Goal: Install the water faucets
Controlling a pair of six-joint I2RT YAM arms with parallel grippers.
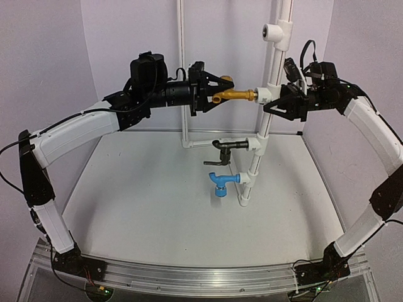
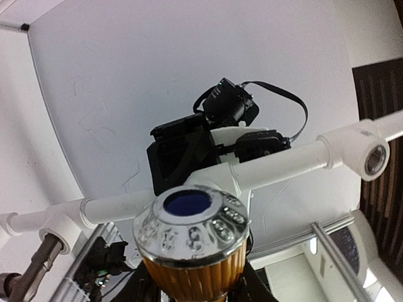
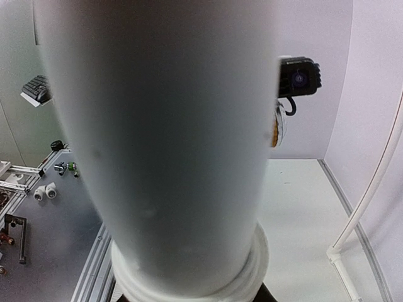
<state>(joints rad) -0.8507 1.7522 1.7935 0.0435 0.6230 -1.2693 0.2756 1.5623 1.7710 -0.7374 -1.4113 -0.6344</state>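
The brass-gold faucet [image 1: 234,95] lies level, its stem in the upper tee [image 1: 264,94] of the upright white pipe [image 1: 263,126]. My left gripper [image 1: 214,94] is shut on its handle knob. In the left wrist view the silver tip [image 2: 192,220] points at the camera above my gripper [image 2: 192,280]. My right gripper [image 1: 273,104] is shut on the white pipe at that tee. In the right wrist view the pipe [image 3: 164,138] fills the frame above my gripper [image 3: 189,290]. The black faucet [image 1: 228,146] and the blue faucet [image 1: 223,183] sit in lower tees.
A free tee [image 1: 276,30] sits at the pipe's top. A thin white pipe [image 1: 182,69] stands behind and joins at a low elbow. The enclosure's back and side walls are close. Loose fittings [image 3: 45,192] lie on a grey surface beyond the front rail.
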